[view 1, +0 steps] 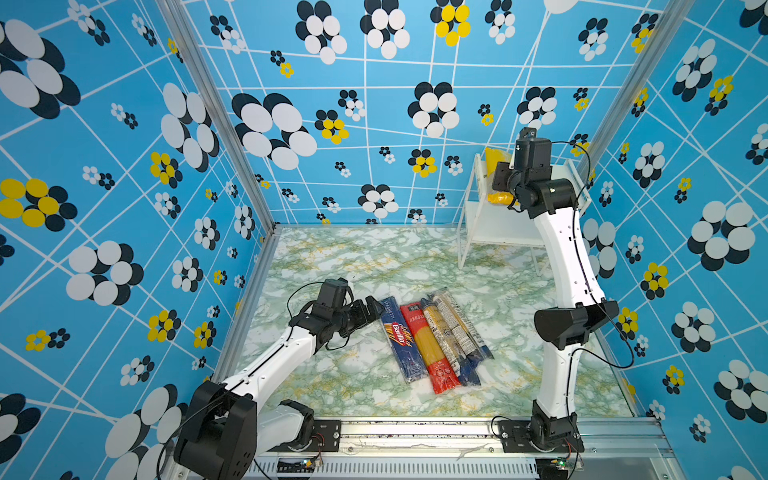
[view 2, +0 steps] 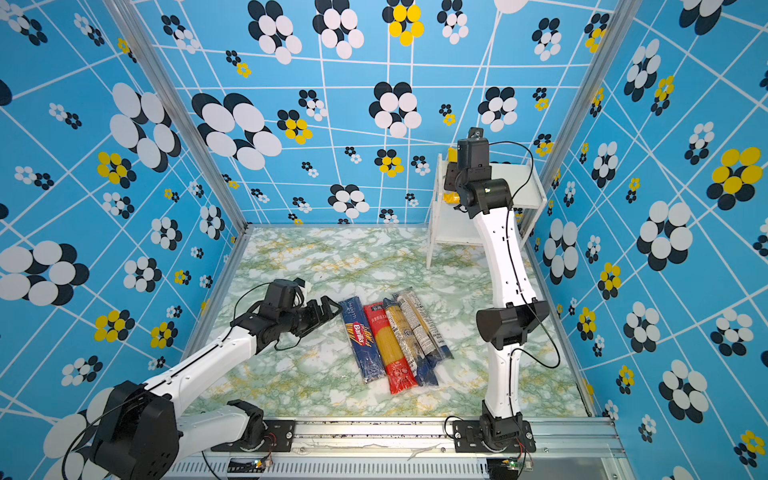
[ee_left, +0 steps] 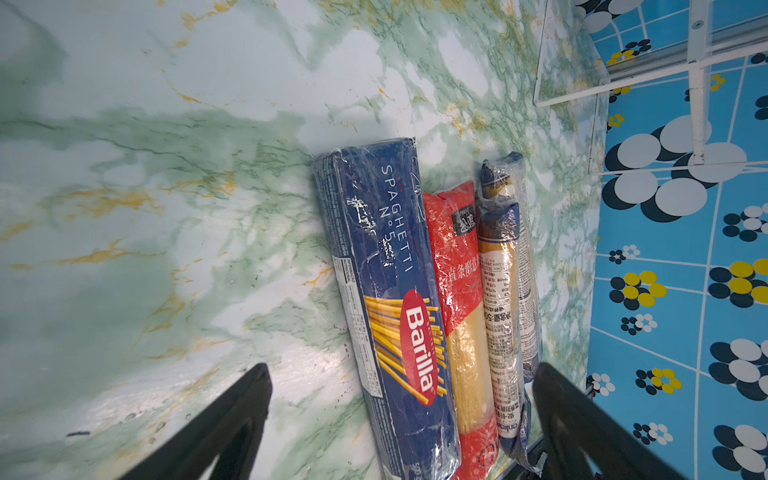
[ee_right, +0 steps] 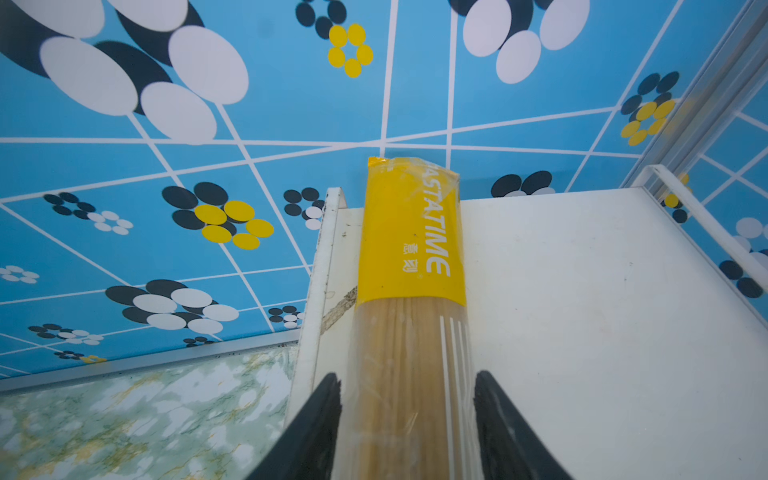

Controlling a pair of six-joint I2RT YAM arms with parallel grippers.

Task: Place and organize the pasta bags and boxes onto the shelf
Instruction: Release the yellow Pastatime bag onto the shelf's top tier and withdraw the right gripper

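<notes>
The yellow pack (ee_right: 411, 232) lies lengthwise along one edge of the shelf's (ee_right: 582, 291) top board, its yellow end sticking out past the back edge. My right gripper (ee_right: 407, 376) is open, with a finger on either side of the pack and a thin gap at each. In both top views the right arm hides most of that pack (view 1: 496, 158). On the table lie the dark blue Barilla pack (view 1: 401, 338), the red pack (view 1: 428, 349) and two slimmer clear packs (view 1: 457, 330), side by side. My left gripper (view 1: 372, 307) is wide open at the Barilla pack's (ee_left: 386, 270) far end, holding nothing.
The white shelf (view 1: 561, 170) stands in the back right corner against the patterned walls. Its lower board (view 1: 494, 224) shows below the right arm. An aluminium rail (view 1: 415, 432) with both arm bases runs along the front edge of the marble table (view 1: 332, 257).
</notes>
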